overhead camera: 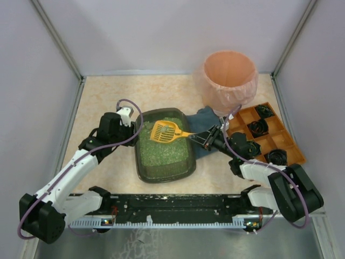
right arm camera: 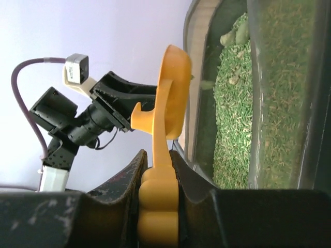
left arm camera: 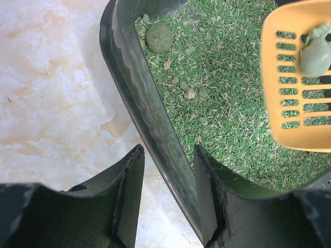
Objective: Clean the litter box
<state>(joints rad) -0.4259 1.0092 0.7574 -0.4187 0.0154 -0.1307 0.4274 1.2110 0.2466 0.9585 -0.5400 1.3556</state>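
Clenched on scoop [overhead camera: 166, 131] w/ R gripper [right arm camera: 156, 155]; astride litter box [overhead camera: 141, 162] rim w/ L gripper [left arm camera: 168, 152], grip unclear. Keep level toward 1 o'clock bin [overhead camera: 226, 98].

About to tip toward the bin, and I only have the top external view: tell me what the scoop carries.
Observer: Left wrist view: one grey-green clump lies on the slots of the scoop.
Operator: Now report the other arm's grip.
Observer: The left gripper straddles the rim of the litter box, one finger outside, one inside.
Operator: List what else needs scooping.
Observer: One round clump on the green litter, near the rim's corner.
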